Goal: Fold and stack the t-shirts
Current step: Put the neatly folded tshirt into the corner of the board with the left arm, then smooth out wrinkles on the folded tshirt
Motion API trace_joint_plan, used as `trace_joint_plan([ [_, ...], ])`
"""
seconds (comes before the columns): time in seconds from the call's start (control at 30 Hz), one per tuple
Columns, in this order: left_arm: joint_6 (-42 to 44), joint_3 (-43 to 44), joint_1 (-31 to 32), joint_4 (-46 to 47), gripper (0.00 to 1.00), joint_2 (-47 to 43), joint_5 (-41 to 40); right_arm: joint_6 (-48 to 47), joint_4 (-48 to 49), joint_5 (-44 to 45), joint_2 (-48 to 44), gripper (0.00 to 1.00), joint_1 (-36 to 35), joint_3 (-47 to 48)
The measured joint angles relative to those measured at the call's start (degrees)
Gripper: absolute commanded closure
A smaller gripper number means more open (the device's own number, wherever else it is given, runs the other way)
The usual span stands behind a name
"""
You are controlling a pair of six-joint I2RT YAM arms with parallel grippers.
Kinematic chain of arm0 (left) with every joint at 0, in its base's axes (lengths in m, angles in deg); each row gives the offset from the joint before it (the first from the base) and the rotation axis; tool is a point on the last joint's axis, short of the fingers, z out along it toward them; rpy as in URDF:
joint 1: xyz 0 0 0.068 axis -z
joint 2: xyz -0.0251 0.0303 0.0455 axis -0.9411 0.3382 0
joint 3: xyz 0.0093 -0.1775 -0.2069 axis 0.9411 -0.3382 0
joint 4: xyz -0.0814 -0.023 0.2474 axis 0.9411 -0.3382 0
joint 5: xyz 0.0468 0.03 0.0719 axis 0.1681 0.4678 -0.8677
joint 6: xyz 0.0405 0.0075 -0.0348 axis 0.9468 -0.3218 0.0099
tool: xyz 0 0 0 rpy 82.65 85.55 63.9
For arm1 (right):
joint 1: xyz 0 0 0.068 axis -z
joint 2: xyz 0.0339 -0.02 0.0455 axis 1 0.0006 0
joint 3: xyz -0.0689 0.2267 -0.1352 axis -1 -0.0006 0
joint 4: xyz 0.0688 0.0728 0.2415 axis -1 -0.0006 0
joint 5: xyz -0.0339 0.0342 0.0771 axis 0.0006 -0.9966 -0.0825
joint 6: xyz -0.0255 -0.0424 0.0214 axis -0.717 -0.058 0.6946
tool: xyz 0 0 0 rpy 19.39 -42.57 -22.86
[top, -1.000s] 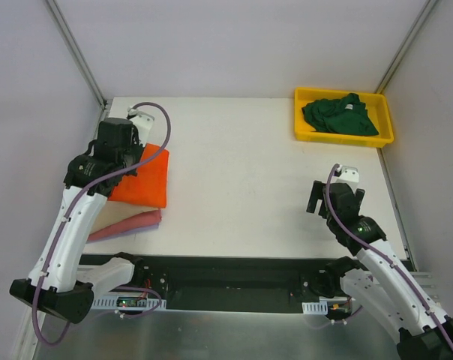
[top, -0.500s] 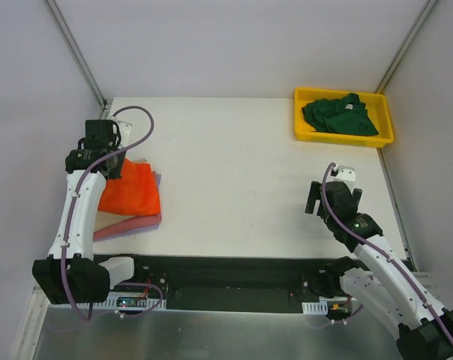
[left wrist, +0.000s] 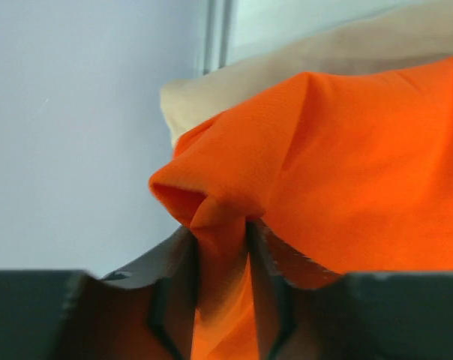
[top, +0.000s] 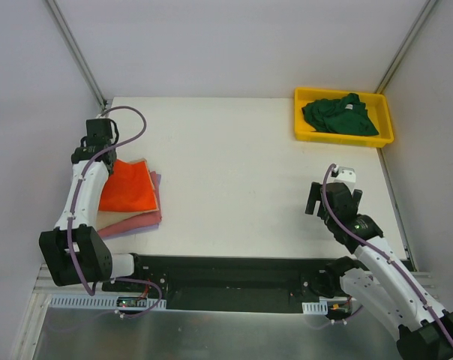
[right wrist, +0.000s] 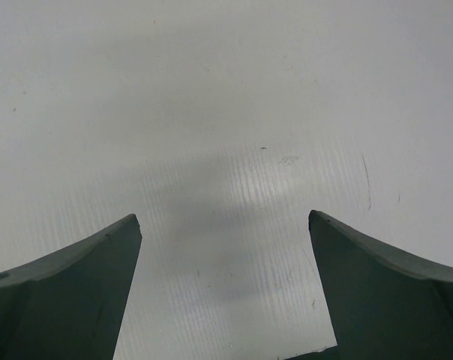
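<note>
Bright orange-red cloth t-shirt (top: 130,191) lies folded on top of the stack at the table's left edge, over the tan folded shirt (top: 109,220) and the pink folded shirt (top: 140,222). My left gripper (left wrist: 220,251) is opening, letting go of a bunched corner of the orange one. The cloth looks light and limp and creases easily, so best taken by hems or corners. I'd expect a pull to drag the layers under it.

Dark green crumpled t-shirt (top: 337,116) is in the yellow plastic tray (top: 345,139), far right corner. My right gripper (right wrist: 223,221) hangs over the white table (top: 234,172), fingers apart, holding nothing. Grey walls are close on both sides.
</note>
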Motion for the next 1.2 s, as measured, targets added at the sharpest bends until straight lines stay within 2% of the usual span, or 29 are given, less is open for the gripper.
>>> trace_joint_plan([
  [0.07, -0.1, 0.0, 0.0, 1.4, 0.33, 1.0, -2.6, 0.0, 0.0, 0.0, 0.0, 0.04, 0.0, 0.0],
  [0.1, 0.1, 0.0, 0.0, 1.9, 0.01, 1.3, -3.5, 0.0, 0.0, 0.0, 0.0, 0.04, 0.0, 0.0],
  [0.33, -3.0, 0.0, 0.0, 3.7, 0.01, 1.6, -9.3, 0.0, 0.0, 0.0, -0.1, 0.04, 0.0, 0.0],
  [0.43, -6.8, 1.6, 0.0, 2.9, 0.01, 1.0, -8.9, 0.2, 0.0, 0.0, -0.1, 0.04, 0.0, 0.0],
  [0.73, -28.5, 1.5, 0.0, 3.2, 0.01, -14.5, 11.1, 1.3, -0.1, 0.3, 1.2, 0.04, 0.1, 0.0],
  [0.87, -40.0, -6.2, 0.0, 4.0, 0.01, -19.2, 12.1, 1.3, -0.1, -0.1, 2.3, 0.04, 0.1, 0.0],
  [0.93, -47.8, -14.1, 0.0, 4.0, 0.01, -21.1, 11.4, 1.2, -0.1, -0.5, 3.4, 0.04, 0.2, 0.0],
  [1.1, -59.5, -26.8, 0.0, 3.1, 0.01, -23.0, 11.1, 1.2, -0.1, -1.6, 6.1, 0.04, 0.3, 0.0],
  [1.2, -64.1, -33.2, 0.0, 3.7, 0.01, -27.1, 10.8, 1.3, -0.1, -2.1, 7.0, 0.04, 0.3, 0.0],
])
